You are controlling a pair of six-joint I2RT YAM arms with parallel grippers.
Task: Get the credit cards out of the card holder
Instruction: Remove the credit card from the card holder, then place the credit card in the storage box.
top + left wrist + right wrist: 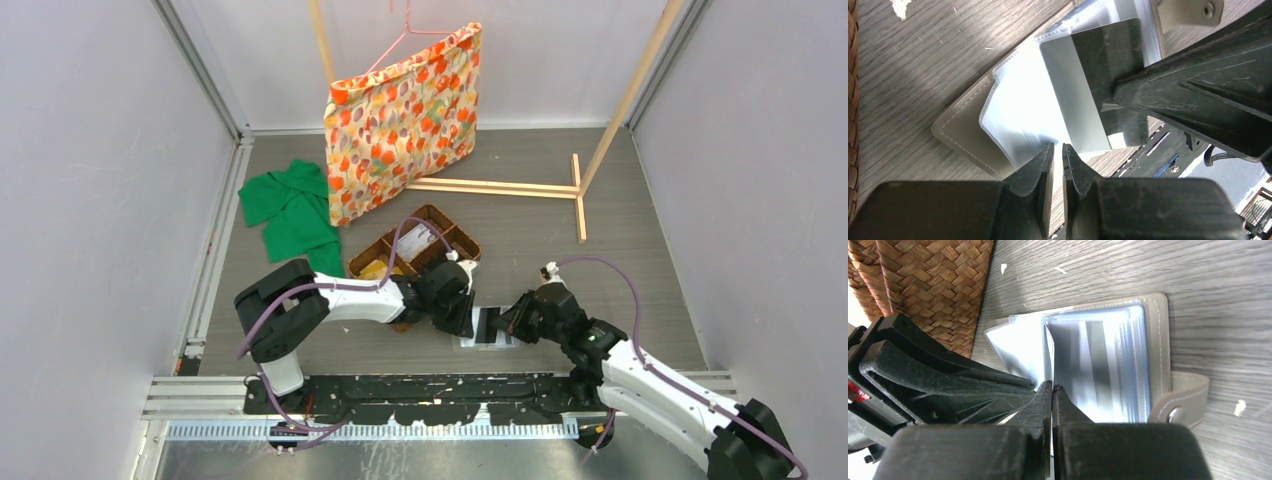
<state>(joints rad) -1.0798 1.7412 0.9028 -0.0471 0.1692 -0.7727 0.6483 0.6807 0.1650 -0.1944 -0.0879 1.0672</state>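
Observation:
The grey card holder [490,330] lies open on the table between my two grippers, its clear plastic sleeves fanned out [1013,115] [1108,360]. A pale credit card [1073,95] with a dark stripe stands partly out of the sleeves. My right gripper [1052,386] [512,322] is shut on this card's edge, and its black fingers [1168,85] cover the middle of that edge. My left gripper [1058,146] [460,315] is pinched almost shut on the near edge of a sleeve at the holder's left side. Its fingers [948,380] lie across the left pages.
A brown wicker divided basket [440,215] [923,280] stands just behind the holder, close to my left gripper. A green cloth [290,210] lies at the back left. A floral bag [400,120] hangs from a wooden rack [500,187] at the back.

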